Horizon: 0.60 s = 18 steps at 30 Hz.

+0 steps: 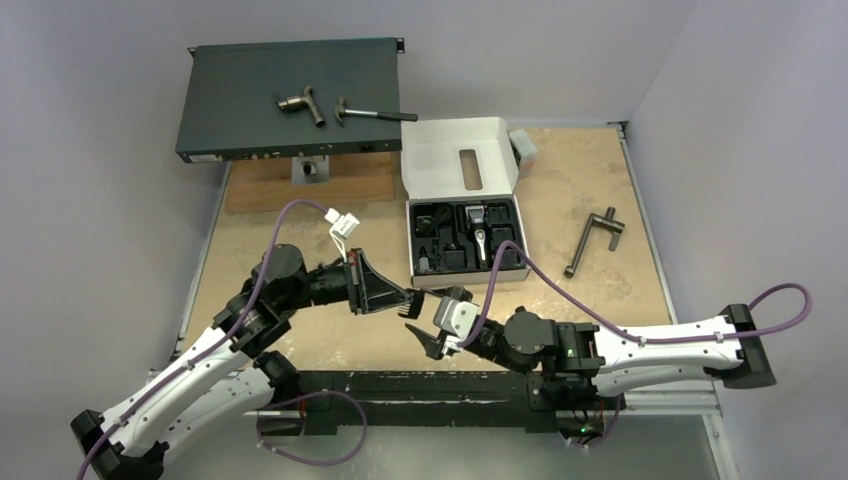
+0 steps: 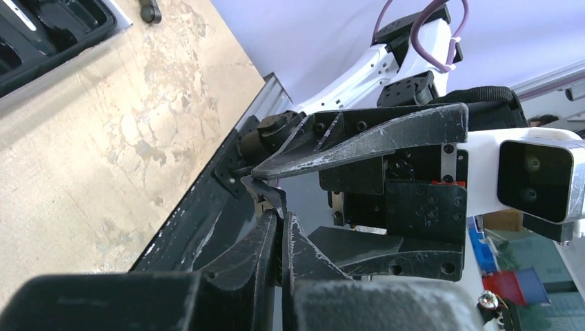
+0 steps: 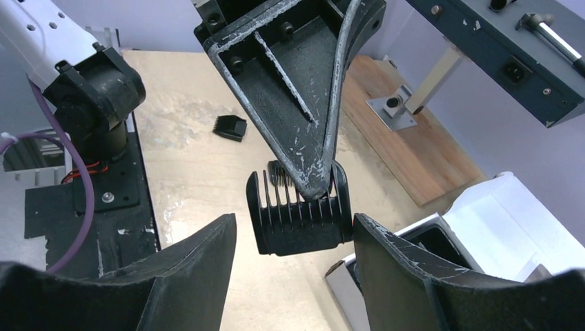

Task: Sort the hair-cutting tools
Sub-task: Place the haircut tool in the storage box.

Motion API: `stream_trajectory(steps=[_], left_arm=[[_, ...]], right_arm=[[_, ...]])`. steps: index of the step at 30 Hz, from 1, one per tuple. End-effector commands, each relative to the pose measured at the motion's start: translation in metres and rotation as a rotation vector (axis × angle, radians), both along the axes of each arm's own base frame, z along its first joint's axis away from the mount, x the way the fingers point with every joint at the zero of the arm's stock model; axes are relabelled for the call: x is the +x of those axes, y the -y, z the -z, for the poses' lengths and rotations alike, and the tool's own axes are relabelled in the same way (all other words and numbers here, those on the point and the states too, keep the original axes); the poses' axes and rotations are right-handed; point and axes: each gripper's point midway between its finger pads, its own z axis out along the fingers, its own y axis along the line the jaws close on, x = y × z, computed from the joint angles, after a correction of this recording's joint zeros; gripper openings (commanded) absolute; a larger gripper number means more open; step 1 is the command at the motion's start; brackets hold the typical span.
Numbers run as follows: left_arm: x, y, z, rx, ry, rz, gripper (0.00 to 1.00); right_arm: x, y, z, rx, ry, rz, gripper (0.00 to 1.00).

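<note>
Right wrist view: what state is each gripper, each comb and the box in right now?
left gripper: jaws shut on comb attachment, held in the air.
right gripper: jaws open, one either side of that comb.
second comb: lying loose on the table.
box: lid open, clipper in its tray.

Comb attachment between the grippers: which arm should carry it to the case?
Left. The left gripper is shut on the comb attachment; the right gripper stands open around it, not clamping. The open case lies just beyond both, so left probably suits.
</note>
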Motion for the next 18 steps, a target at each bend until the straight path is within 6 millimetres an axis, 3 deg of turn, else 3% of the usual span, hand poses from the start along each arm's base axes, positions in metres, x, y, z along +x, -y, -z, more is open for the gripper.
stream_trajectory(steps=[1,2,4,5,9,13,18], left_arm=[[0.015,-0.003,-0.023,-0.057,0.055,-0.091,0.00],[0.015,-0.002,-0.023,-0.057,0.052,-0.084,0.00],[0.015,-0.002,-0.022,-0.059,0.048,-0.087,0.00],[0.016,-0.004,-0.022,-0.062,0.053,-0.101,0.00],[0.021,-0.021,-0.034,-0.068,0.130,-0.202,0.00],[0.032,-0.052,-0.058,-0.068,0.266,-0.371,0.00],[0.048,-0.091,-0.081,-0.103,0.466,-0.594,0.00]], right_arm=[[-0.006,0.000,-0.008,0.048,-0.042,-0.025,0.61],[-0.006,0.000,-0.009,0.054,-0.046,-0.022,0.66],[-0.005,0.002,-0.011,0.065,-0.057,-0.014,0.94],[-0.005,0.003,-0.013,0.074,-0.063,-0.011,0.98],[-0.002,0.015,-0.025,0.143,-0.135,0.030,0.99],[0.002,0.027,-0.042,0.289,-0.241,0.072,0.99],[0.039,0.019,-0.037,0.419,-0.627,0.113,0.99]])
